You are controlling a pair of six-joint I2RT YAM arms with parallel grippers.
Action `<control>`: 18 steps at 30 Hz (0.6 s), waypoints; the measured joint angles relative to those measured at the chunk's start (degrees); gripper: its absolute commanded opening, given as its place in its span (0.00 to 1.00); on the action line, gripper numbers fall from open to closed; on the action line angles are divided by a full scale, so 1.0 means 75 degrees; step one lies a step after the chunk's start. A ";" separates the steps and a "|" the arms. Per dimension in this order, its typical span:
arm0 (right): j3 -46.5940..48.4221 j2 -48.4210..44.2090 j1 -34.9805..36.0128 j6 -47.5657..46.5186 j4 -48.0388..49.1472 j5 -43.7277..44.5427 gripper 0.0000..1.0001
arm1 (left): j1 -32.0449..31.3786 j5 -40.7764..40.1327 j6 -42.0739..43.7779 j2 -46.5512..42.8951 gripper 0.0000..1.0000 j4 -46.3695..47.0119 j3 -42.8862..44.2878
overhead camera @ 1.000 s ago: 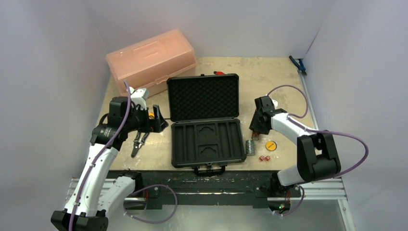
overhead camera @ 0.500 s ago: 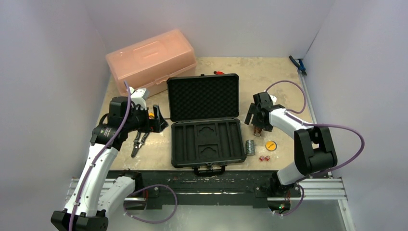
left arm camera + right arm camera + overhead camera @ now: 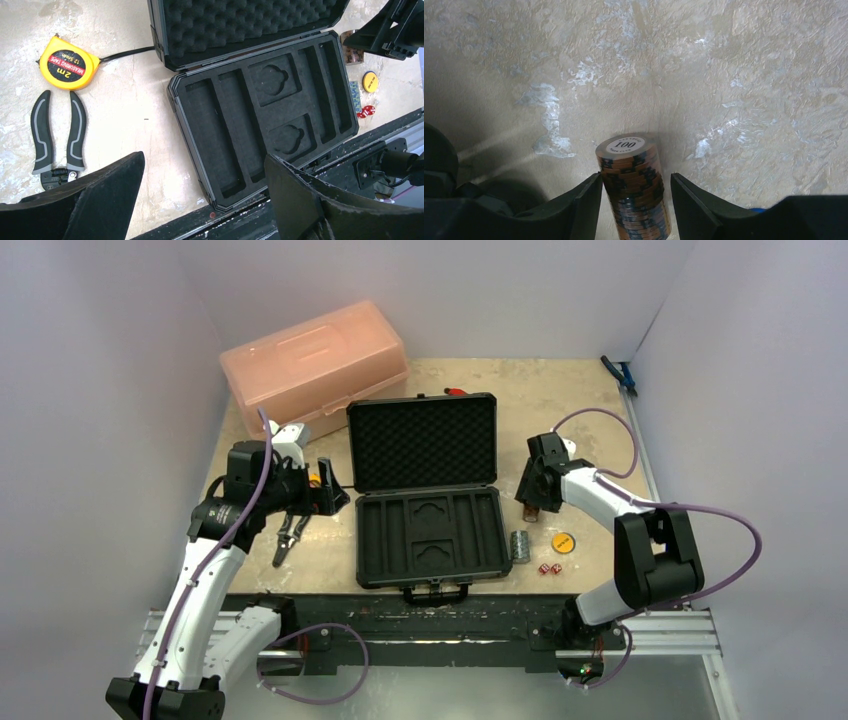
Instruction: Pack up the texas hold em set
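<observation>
Brown-red chip stack [image 3: 631, 192] lying between jaws of right hand [image 3: 635, 177], grasp unclear, left hand [image 3: 202, 159] hovering released beside black case [image 3: 225, 125].

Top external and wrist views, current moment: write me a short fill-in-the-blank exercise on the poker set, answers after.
1. The end chip of the brown-red poker chip stack, lying between the jaws of the right gripper, reads ____.
2. The moulded tray of the open small black hard case holds ____ chips.
3. Its lid is lined with black ____.
4. The round yellow tool beside the grey-handled pliers is a tape ____.
Missing words: 100; no; foam; measure.
</observation>
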 measured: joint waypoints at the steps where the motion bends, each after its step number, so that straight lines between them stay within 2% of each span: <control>1: 0.0000 0.0000 0.0000 0.0003 0.0000 -0.0003 0.56 | 0.0000 -0.0003 0.0000 0.0003 0.89 0.0000 0.0000; 7: -0.0117 0.0006 0.0000 0.0000 0.0023 -0.0029 0.48 | 0.0000 -0.0003 0.0003 0.0000 0.89 0.0000 0.0000; 10: -0.0125 0.0006 0.0000 -0.0017 0.0035 -0.0061 0.29 | 0.0000 -0.0003 0.0003 0.0003 0.89 0.0000 0.0000; 14: -0.0125 0.0006 -0.0003 -0.0020 0.0096 -0.0157 0.23 | 0.0000 -0.0003 0.0003 0.0003 0.89 0.0000 0.0000; 17: -0.0125 0.0000 0.0000 -0.0038 0.0105 -0.0187 0.01 | 0.0000 -0.0003 0.0003 0.0003 0.89 0.0000 0.0000; 18: -0.0125 -0.0012 -0.0003 -0.0061 0.0096 -0.0207 0.00 | 0.0000 -0.0003 0.0003 0.0003 0.89 0.0003 0.0000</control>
